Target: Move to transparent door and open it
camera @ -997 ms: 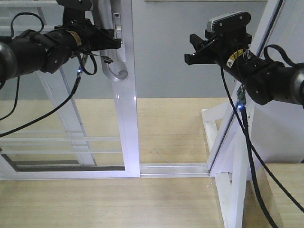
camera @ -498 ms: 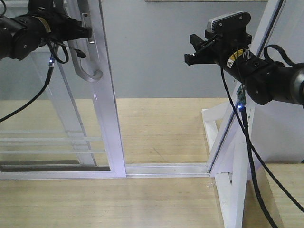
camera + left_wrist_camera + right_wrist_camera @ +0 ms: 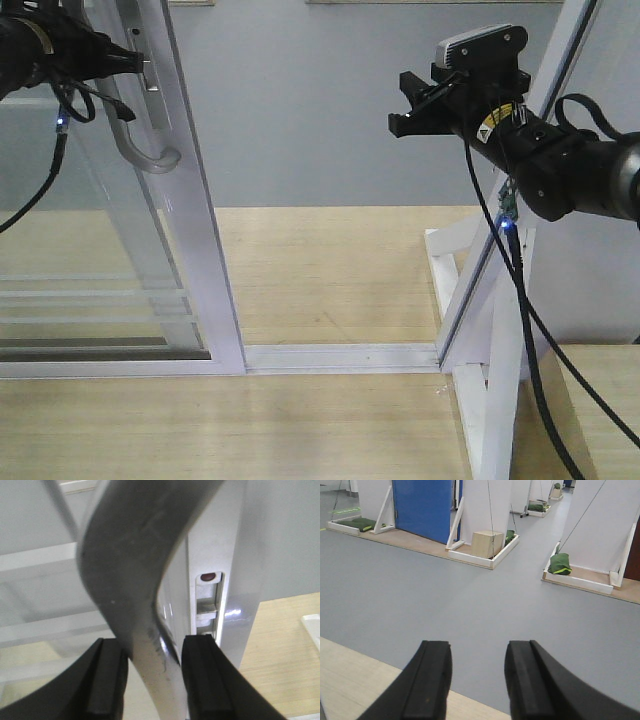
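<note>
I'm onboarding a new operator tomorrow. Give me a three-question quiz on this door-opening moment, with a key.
1. True or false: the left gripper has its fingers on either side of the grey handle.
2. What does the right gripper hold? A) the handle B) nothing C) a cable
3. Fill in: in the front view, the transparent door stands to the ____ of the open gap in the bottom track.

Key: 1 true; 2 B; 3 left
</note>
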{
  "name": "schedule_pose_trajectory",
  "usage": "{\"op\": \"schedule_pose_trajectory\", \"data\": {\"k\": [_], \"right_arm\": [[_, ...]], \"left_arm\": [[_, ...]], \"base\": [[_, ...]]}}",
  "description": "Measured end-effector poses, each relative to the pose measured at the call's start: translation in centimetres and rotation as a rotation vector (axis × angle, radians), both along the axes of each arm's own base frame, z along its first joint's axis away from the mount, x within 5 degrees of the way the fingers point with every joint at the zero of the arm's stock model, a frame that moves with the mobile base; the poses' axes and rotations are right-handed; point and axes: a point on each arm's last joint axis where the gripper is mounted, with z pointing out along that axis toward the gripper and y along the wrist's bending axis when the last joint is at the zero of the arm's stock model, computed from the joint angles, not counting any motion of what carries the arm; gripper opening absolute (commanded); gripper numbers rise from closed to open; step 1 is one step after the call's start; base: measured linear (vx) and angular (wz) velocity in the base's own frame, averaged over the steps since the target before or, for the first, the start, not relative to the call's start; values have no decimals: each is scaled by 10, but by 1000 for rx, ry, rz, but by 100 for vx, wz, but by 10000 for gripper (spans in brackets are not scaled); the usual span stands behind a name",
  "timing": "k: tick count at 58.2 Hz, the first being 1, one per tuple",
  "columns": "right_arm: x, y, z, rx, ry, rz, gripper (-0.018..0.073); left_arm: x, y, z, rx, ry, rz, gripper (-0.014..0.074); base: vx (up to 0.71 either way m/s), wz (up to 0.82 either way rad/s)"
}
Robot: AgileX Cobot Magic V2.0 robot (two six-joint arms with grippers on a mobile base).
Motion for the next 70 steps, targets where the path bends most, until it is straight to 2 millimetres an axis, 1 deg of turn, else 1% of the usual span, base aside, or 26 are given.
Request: {"op": "schedule_pose_trajectory", "data": {"k": [9, 11, 18, 19, 24, 29, 36, 39, 41, 42, 44, 45, 46, 47, 48, 49, 53, 55, 56, 59, 61, 62, 63, 64, 67, 70], "right_arm": [[0, 0, 0, 27, 11, -4, 342], [0, 0, 1, 35, 17, -6, 342], [-6, -1, 8, 36, 11, -8, 342], [-8, -2, 13, 35, 3, -7, 342], [-17, -4, 25, 19, -12, 0, 342], [-32, -7, 38, -32, -14, 13, 342], [-64, -15, 51, -90, 2, 12, 342], [-79, -18, 54, -99, 5, 10, 342], [-89, -21, 53, -105, 12, 11, 342], [-97, -23, 56, -104, 4, 9, 342], [-108, -25, 55, -105, 7, 9, 342], [-114, -27, 58, -104, -3, 9, 342], [-121, -28, 58, -105, -7, 8, 342], [-125, -29, 56, -106, -1, 8, 342], [-134, -31, 60, -104, -15, 7, 342], [-139, -32, 60, -103, -19, 6, 342], [-164, -38, 62, -98, -45, 5, 336], [-176, -41, 63, -96, -57, 1, 326], [-184, -43, 63, -93, -66, 0, 316], [-202, -48, 64, -82, -83, -10, 279], [-213, -51, 64, -72, -89, -18, 245], [-216, -52, 62, -69, -85, -20, 230], [-222, -53, 63, -64, -93, -26, 203], [-226, -55, 62, -58, -88, -31, 185], [-243, -61, 61, -49, -92, -56, 102], [-257, -66, 59, -41, -86, -82, 16]], "left_arm": [[-8, 9, 10, 15, 11, 31, 388], [-11, 10, 15, 18, 4, 37, 386], [-22, 14, 21, 38, -7, 35, 372], [-27, 14, 23, 45, -14, 32, 370], [-40, 15, 23, 65, -33, 11, 357], [-56, 15, 20, 79, -48, -13, 347], [-85, 17, 10, 80, -44, -38, 333], [-99, 17, 6, 78, -48, -47, 330], [-108, 18, 0, 78, -39, -54, 326], [-114, 18, -3, 77, -35, -57, 324], [-125, 19, -7, 75, -34, -63, 323], [-129, 19, -9, 74, -35, -67, 323], [-138, 20, -13, 72, -34, -72, 323], [-141, 20, -14, 71, -37, -74, 323], [-148, 20, -16, 69, -39, -78, 323], [-154, 21, -15, 67, -49, -80, 323], [-178, 22, -25, 62, -56, -91, 323], [-191, 23, -25, 56, -80, -94, 321], [-194, 23, -28, 53, -78, -95, 318], [-212, 25, -30, 35, -100, -91, 300], [-223, 26, -30, 20, -123, -85, 274], [-225, 26, -32, 14, -120, -83, 262], [-232, 27, -32, 5, -138, -79, 241], [-235, 27, -34, -1, -136, -76, 225], [-250, 29, -34, -28, -170, -64, 154], [-261, 31, -37, -52, -190, -54, 69]], "base": [[0, 0], [0, 0], [0, 0], [0, 0], [0, 0], [0, 0], [0, 0], [0, 0], [0, 0], [0, 0], [0, 0], [0, 0], [0, 0], [0, 0], [0, 0], [0, 0], [0, 0], [0, 0], [0, 0], [0, 0], [0, 0], [0, 0], [0, 0], [0, 0], [0, 0], [0, 0]]}}
